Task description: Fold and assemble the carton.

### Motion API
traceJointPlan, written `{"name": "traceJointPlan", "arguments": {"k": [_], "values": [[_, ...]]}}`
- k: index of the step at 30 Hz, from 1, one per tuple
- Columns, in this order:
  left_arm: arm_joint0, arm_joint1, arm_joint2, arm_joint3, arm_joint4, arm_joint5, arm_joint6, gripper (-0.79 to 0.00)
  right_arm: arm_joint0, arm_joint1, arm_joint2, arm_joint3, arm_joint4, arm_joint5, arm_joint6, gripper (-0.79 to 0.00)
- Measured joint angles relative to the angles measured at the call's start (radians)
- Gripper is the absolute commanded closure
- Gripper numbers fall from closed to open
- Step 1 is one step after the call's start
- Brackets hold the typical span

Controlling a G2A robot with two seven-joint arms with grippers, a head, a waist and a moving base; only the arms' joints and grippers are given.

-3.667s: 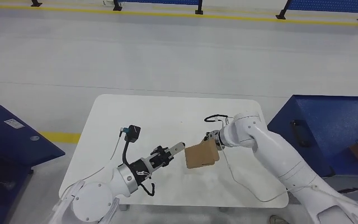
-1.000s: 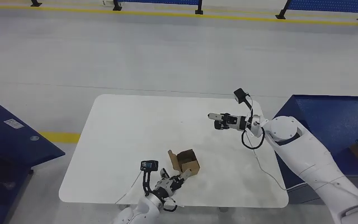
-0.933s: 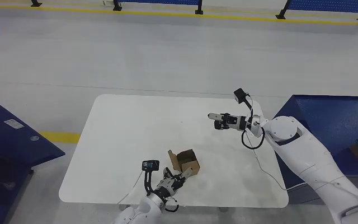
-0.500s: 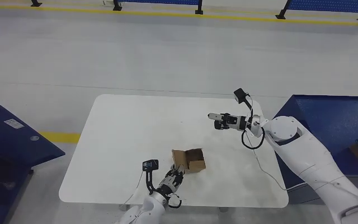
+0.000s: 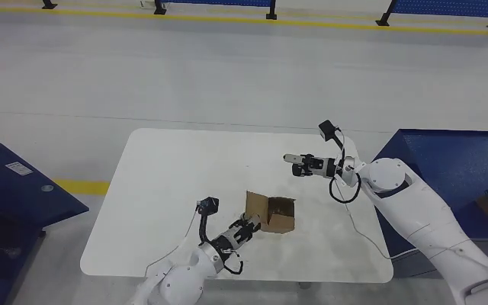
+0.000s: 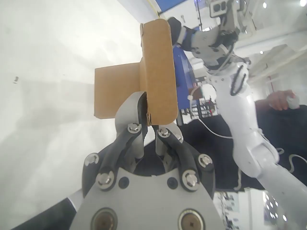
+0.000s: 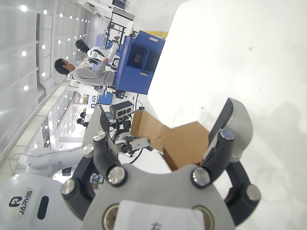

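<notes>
Toward the near edge of the white counter (image 5: 175,175), a little right of its middle, sits the brown carton (image 5: 280,217). It is partly set up, and its long axis runs roughly left to right across the scene. Whether its base lies flat on the counter cannot be told.

The left pincer (image 5: 248,226) comes in from the near left and meets the carton at its left end. In the left wrist view its two jaws are drawn together on the lower edge of a round-cornered flap (image 6: 158,72), pinching the cardboard between them. The rest of the carton stands out beyond the flap.

The right pincer (image 5: 290,159) hangs over the far right part of the counter, well apart from the carton and touching nothing. Its jaws are spread wide with nothing between them. From there the carton lies toward the near side and slightly left, with its far wall and right end turned toward that arm.

The left arm is therefore plainly the nearer and already has its grip. The coming fold seems to depend on the free right end: the right pincer would probably have to come down and nearward to reach it, while the left one steadies the flap.
</notes>
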State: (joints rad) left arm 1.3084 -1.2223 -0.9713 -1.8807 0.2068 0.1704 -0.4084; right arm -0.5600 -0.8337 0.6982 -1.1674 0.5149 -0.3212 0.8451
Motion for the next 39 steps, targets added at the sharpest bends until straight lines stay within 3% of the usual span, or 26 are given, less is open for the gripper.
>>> {"name": "traceJointPlan", "arguments": {"k": [3,6,11,16,17,18,19,20,26,29,32,36,39], "values": [[-0.044,0.017,-0.063,0.002,-0.012,0.028,-0.206,0.0,0.0,0.0,0.0,0.0,0.0,0.0,0.0,-0.785],[-0.099,0.022,-0.096,0.059,-0.058,-0.002,-0.342,0.0,0.0,0.0,0.0,0.0,0.0,0.0,0.0,-0.785],[-0.195,0.015,-0.037,0.203,-0.01,-0.075,-0.447,0.0,0.0,0.0,0.0,0.0,0.0,0.0,0.0,-0.785],[-0.273,-0.006,0.03,0.323,-0.033,-0.116,-0.442,0.0,0.0,0.0,0.0,0.0,0.0,0.0,0.0,-0.785],[-0.284,-0.01,0.037,0.339,-0.038,-0.121,-0.434,-0.292,0.0,0.0,0.0,0.0,0.0,0.0,0.0,-0.785],[-0.294,-0.014,0.044,0.358,-0.046,-0.124,-0.425,-0.434,0.0,0.0,0.0,0.0,0.0,0.0,0.0,-0.785],[-0.301,-0.016,0.048,0.371,-0.053,-0.128,-0.418,-0.748,0.0,0.0,0.0,0.0,0.0,0.0,0.0,-0.785],[-0.306,-0.019,0.051,0.383,-0.06,-0.132,-0.41,-0.785,0.0,0.0,0.0,0.0,0.0,0.0,0.0,-0.785],[-0.291,-0.025,0.045,0.386,-0.094,-0.142,-0.337,-0.785,0.0,0.0,0.0,0.0,0.0,0.0,0.0,-0.785],[-0.232,-0.018,0.007,0.315,-0.14,-0.117,-0.294,-0.785,-0.014,0.002,0.03,-0.008,0.066,0.009,0.034,-0.785],[-0.141,-0.011,-0.028,0.221,-0.17,-0.053,-0.221,-0.785,0.002,0.015,0.069,0.019,0.132,0.002,0.161,-0.785],[-0.021,-0.007,-0.015,0.099,-0.161,0.07,-0.134,-0.785,0.04,0.022,0.063,0.047,-0.076,-0.005,0.267,-0.785],[0.027,-0.008,0.027,0.053,-0.088,0.15,-0.082,-0.785,0.06,0.018,0.034,0.032,-0.269,-0.02,0.262,-0.785]]}}
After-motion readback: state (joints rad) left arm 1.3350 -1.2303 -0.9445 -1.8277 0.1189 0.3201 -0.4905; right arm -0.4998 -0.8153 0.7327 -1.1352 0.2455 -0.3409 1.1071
